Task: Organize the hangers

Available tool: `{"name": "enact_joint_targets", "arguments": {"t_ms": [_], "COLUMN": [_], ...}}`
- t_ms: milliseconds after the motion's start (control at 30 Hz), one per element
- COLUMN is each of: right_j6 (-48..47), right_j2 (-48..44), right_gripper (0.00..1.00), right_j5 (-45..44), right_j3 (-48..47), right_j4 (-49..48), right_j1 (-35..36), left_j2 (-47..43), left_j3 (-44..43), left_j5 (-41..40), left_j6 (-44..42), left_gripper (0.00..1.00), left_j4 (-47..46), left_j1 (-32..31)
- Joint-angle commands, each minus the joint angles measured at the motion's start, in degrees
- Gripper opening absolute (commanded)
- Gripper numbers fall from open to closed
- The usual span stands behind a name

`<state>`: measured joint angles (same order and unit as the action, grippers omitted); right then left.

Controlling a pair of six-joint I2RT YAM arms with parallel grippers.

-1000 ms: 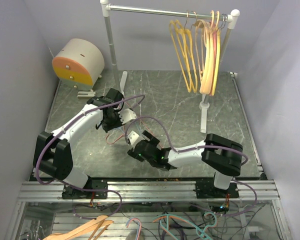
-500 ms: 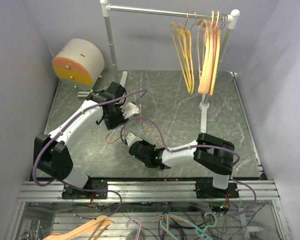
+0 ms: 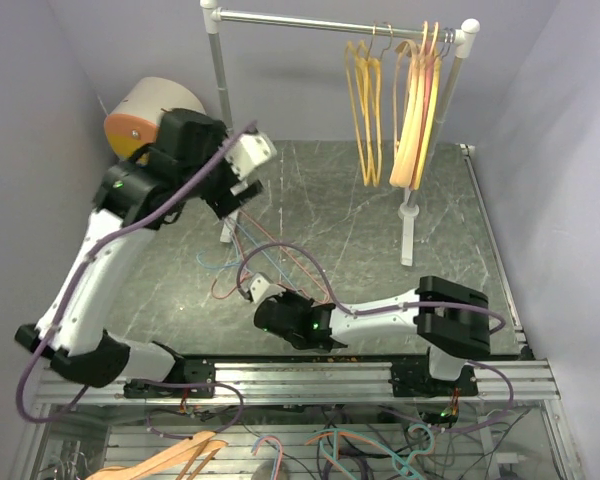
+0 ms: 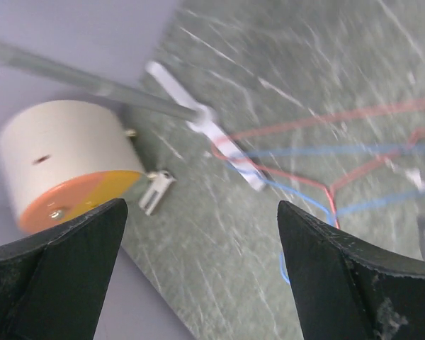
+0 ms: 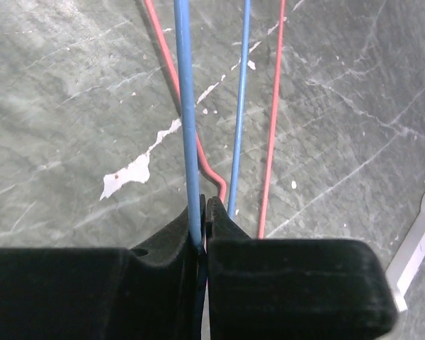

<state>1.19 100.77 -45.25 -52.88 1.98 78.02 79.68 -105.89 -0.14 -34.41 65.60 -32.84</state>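
Pincer low at the near side: right pincer point(image 5: 204, 205) pressed together on a thin blue wire hanger point(image 5: 188, 106), the wire running straight out from between the black fingers point(image 5: 163, 248). Just beside it a second blue strand and a thin red wire hanger point(image 5: 273, 120), both lying on the grey marbled counter point(image 5: 71, 106). From above, the same tangle of red and blue wire spread on the counter between the two arms, left of the middle.

Left pincer point(image 4: 202, 212) high above the counter, fingers wide apart, nothing between them. Below it, blurred: red and blue wires, the white foot of a white-and-metal clothes rail point(image 4: 230, 152), and a cream drum with an orange face point(image 4: 64, 156) at the counter's far left corner.

On the rail's bar, toward its right end, thick yellow plastic hangers point(image 3: 365, 120) hooked on. Right of them, thick peach plastic hangers point(image 3: 412, 130), possibly an orange one among them; hard to separate from this far.
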Motion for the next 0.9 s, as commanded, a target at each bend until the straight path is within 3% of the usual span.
{"name": "enact_joint_targets", "arguments": {"t_ms": [0, 133, 267, 533, 667, 867], "right_j6": [4.6, 9.3, 10.7, 14.7, 17.8, 21.1], "right_j2": [-4.6, -8.9, -12.8, -13.7, -11.4, -7.1], "right_gripper": [0.0, 0.0, 0.0, 0.0, 0.0, 0.0], "right_j5": [-2.6, -9.3, -13.7, -12.9, -14.2, -8.2], "right_j3": [-2.9, -5.8, -5.9, -18.0, -28.8, -40.9], "right_j4": [6.8, 13.4, 14.5, 18.2, 19.7, 24.7], "right_j1": [1.6, 2.1, 2.1, 2.1, 0.5, -8.1], "left_j2": [-3.4, -3.4, -5.3, -9.7, -11.5, -13.2], "left_j3": [-9.6, -13.3, -12.3, -7.5, -9.1, -7.1], "left_j5": [-10.9, -28.7, -39.8, -61.2, -61.1, -63.0], "left_j6": [13.7, 21.6, 27.2, 30.2, 34.0, 31.3], "left_gripper": [0.99, 0.99, 0.99, 0.99, 0.99, 0.99], "left_j4": [-11.4, -21.0, -25.0, -31.7, -27.0, -28.6], "left_j1": [4.0, 8.1, 8.3, 14.0, 16.3, 16.4]}}
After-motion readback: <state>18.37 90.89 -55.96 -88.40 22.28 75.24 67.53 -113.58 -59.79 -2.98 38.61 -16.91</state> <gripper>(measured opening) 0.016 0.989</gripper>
